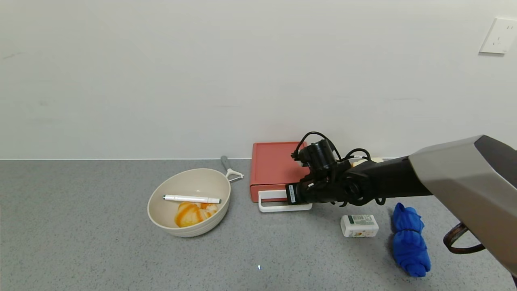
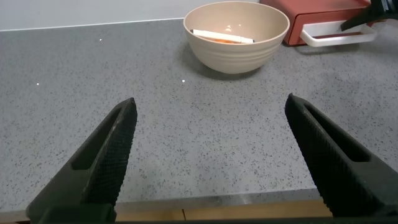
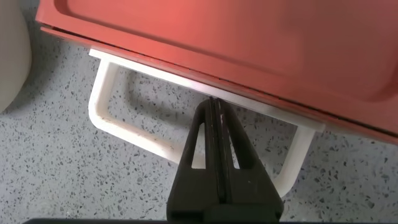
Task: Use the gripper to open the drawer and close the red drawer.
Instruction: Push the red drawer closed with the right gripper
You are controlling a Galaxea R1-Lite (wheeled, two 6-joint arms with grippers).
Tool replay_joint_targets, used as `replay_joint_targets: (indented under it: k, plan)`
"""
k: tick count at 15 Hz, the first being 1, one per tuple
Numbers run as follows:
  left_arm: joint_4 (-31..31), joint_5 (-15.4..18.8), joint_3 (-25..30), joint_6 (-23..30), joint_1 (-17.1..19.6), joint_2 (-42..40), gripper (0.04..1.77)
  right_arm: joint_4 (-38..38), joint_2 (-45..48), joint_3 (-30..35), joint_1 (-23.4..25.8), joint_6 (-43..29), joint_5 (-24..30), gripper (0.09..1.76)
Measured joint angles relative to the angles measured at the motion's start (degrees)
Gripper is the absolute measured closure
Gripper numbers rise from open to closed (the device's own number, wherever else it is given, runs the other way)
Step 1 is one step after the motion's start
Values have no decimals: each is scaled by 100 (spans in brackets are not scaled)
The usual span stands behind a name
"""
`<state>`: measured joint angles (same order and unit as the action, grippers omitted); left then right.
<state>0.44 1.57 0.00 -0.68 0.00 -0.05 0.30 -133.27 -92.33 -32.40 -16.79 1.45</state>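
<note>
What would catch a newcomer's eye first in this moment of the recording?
The right gripper, fingers pressed together, pokes through the white handle of the red drawer by the wall. Left of the drawer sits a cream bowl holding a white pen and something orange. The left gripper hangs open over bare counter.

Head view high up, looking down at the counter [image 1: 101, 250] and wall, left wrist view low and far back, facing the bowl [image 2: 236, 34], right wrist view very close over the drawer [image 3: 249, 43], drawer in all three
</note>
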Motion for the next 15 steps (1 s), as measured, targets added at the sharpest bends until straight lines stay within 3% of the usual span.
replay_joint_targets:
  k: [9, 15]
  plan:
    - [0, 0, 0, 0, 0, 0, 9, -90, -39, -69, -15, 9, -2, 173]
    - [0, -1, 0, 0, 0, 0, 9, -57, 680, 430, -111, 94, -2, 173]
